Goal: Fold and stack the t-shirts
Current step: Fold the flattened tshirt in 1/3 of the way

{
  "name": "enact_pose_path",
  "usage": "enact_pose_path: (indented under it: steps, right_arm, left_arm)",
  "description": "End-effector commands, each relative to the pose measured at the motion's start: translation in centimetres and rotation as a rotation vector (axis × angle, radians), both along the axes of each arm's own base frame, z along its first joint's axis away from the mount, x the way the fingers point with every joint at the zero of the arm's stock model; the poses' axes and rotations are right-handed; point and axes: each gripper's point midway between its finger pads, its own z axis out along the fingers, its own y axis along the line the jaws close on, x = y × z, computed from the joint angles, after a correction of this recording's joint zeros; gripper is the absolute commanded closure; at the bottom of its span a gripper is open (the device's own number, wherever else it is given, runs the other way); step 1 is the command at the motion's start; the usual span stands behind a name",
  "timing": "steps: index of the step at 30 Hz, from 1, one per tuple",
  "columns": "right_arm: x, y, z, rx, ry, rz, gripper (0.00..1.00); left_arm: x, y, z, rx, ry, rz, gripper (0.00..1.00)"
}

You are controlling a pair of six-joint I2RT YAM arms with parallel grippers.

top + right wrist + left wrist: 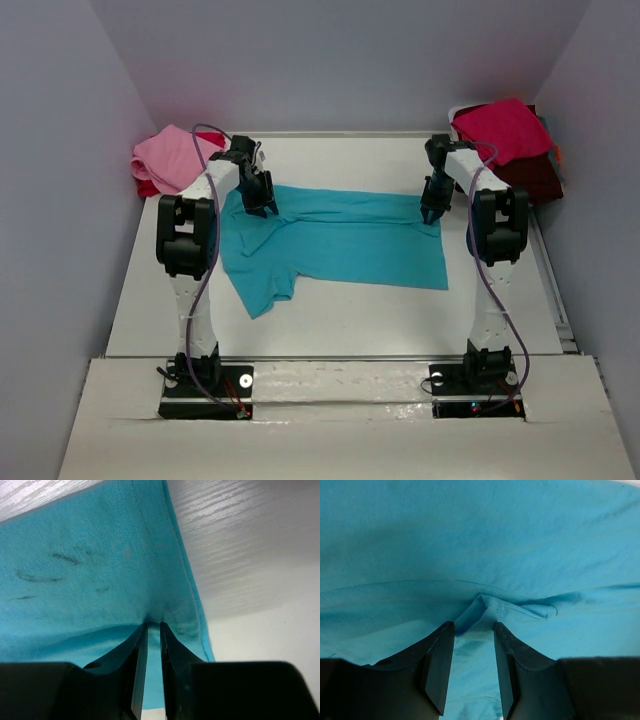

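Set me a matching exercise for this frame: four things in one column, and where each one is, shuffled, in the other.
Things
1. turquoise t-shirt
2. pink t-shirt
3. red t-shirt
4. right claw

Places
A. far right corner of the table, on top of a dark maroon t-shirt
B. pinching turquoise cloth beside a hemmed edge
C. spread across the middle of the table
D. bunched in the far left corner

Pairs: 1-C, 2-D, 3-A, 4-B
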Motion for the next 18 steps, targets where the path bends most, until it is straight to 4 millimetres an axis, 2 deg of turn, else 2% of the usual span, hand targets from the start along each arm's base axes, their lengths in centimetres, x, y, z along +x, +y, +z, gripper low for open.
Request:
enact_pose_path:
  steps: [1,5,18]
  right_arm:
    - [0.1,-0.3,0.7,0.001,-0.014,-0.007,0.78]
    - [0.0,-0.3,0.7,0.001,-0.011,-0.008,0.78]
    - [-0.4,-0.4,0.2,-0.002,-0.003,-0.015,0.78]
  left_arm:
    - [-0.9,-0.5,0.7,-0.032,-0.005,-0.042,0.53]
    - [-1.3,-1.2,0.6,-0.048,0.001,-0.058,0.58]
    - [-3.4,-3.2,2.7,-0.055,-0.03,-0.12,0.67]
